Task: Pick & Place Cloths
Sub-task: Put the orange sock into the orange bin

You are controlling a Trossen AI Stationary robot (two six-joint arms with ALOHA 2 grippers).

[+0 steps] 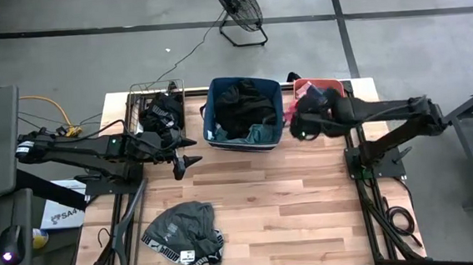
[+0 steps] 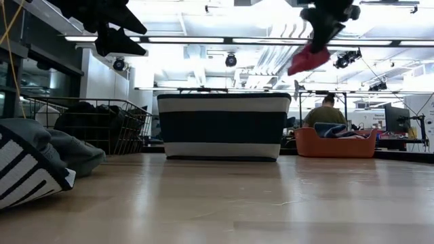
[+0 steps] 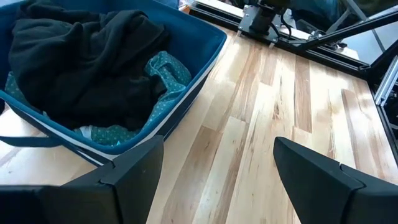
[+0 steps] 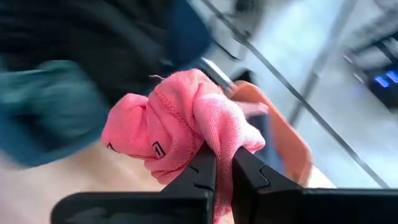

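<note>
The right gripper is clamped on a bright pink fabric cloth, holding it in the air near the far right corner of the wooden surface, between the blue fabric bin and the coral plastic tub. Black and teal cloths fill the bin. A grey cloth lies by the near edge. The left gripper hangs with its fingers apart and nothing between them, just beside the bin and the wire basket.
</note>
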